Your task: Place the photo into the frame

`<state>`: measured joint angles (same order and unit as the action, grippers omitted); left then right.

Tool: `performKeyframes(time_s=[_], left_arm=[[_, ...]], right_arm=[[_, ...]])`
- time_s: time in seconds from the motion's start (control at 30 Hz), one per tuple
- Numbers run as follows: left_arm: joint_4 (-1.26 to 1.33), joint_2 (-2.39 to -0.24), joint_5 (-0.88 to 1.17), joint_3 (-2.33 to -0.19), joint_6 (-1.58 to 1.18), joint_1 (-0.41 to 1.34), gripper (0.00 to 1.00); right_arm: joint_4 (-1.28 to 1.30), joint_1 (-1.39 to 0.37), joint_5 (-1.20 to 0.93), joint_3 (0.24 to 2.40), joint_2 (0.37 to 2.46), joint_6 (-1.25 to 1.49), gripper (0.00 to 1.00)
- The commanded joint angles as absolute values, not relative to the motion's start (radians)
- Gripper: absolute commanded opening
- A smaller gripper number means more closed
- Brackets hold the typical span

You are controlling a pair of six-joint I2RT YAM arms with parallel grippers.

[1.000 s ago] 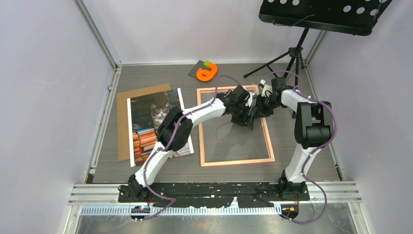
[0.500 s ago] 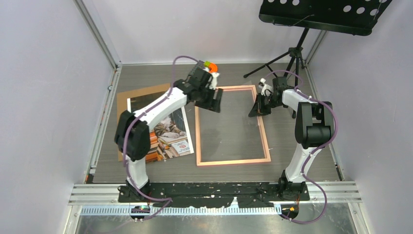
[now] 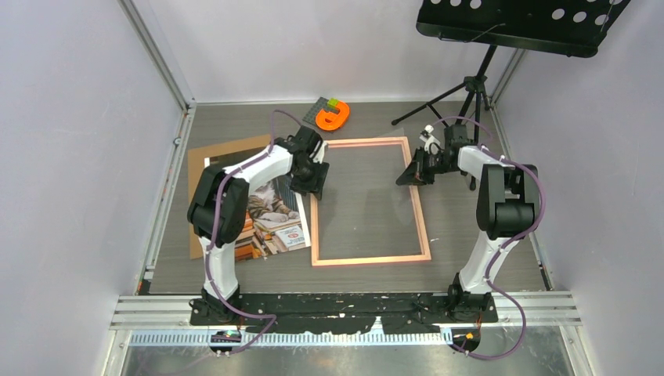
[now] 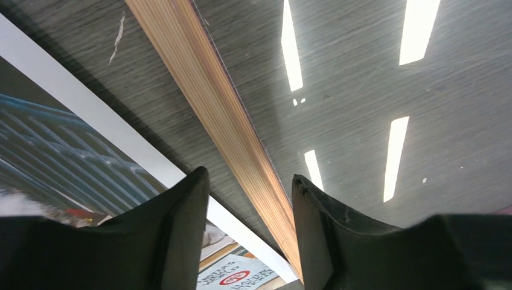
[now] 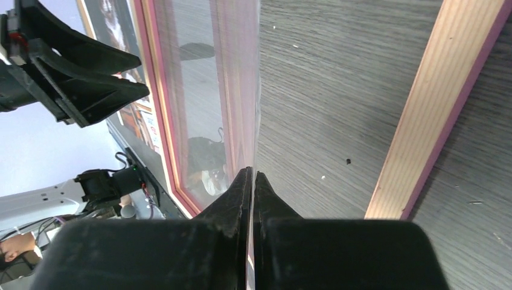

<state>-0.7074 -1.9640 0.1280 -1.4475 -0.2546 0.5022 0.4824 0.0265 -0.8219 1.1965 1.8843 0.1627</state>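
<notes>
The pink frame (image 3: 372, 259) lies flat in the middle of the grey table (image 3: 470, 235). The photo (image 3: 274, 219) of the cat and the books is not in it. It lies to the left, on top of a brown board (image 3: 202, 196), and its white edge is just beside the frame's left side. The left gripper (image 3: 312, 178) is down low over that left side. In its own camera its jaws are spread, one on each side of the wooden strip, and I cannot tell if they touch it. The right gripper (image 3: 409, 174) is at the right side of the frame. Its jaws are pressed together and pinch the thin edge of the clear pane (image 5: 205, 72). An orange toy (image 3: 333, 116) sits at the far end of the table, and a black music stand (image 3: 472, 86) is in the far right corner.
</notes>
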Motion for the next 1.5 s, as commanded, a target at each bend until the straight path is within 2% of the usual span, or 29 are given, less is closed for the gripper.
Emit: performKeyframes(time_s=[0.0, 0.2, 0.83, 1.27, 1.47], left_arm=[[-0.678, -1.963, 0.16, -1.445, -0.241, 0.49, 0.49], [-0.641, -1.973, 0.264, -1.417, -0.243, 0.47, 0.4], [-0.559, -1.981, 0.452, -1.37, -0.23, 0.437, 0.31], [-0.534, -1.986, 0.48, -1.365, -0.208, 0.437, 0.31], [-0.523, -1.979, 0.501, -1.355, -0.194, 0.43, 0.39]], right_arm=[[0.425, 0.029, -0.89, 1.186, 1.811, 0.221, 0.06], [0.379, 0.041, -0.934, 1.16, 1.804, 0.267, 0.06], [0.261, 0.069, -1.035, 1.104, 1.765, 0.398, 0.06], [0.197, 0.074, -1.098, 1.069, 1.756, 0.469, 0.06], [0.178, 0.084, -1.12, 1.058, 1.743, 0.485, 0.06]])
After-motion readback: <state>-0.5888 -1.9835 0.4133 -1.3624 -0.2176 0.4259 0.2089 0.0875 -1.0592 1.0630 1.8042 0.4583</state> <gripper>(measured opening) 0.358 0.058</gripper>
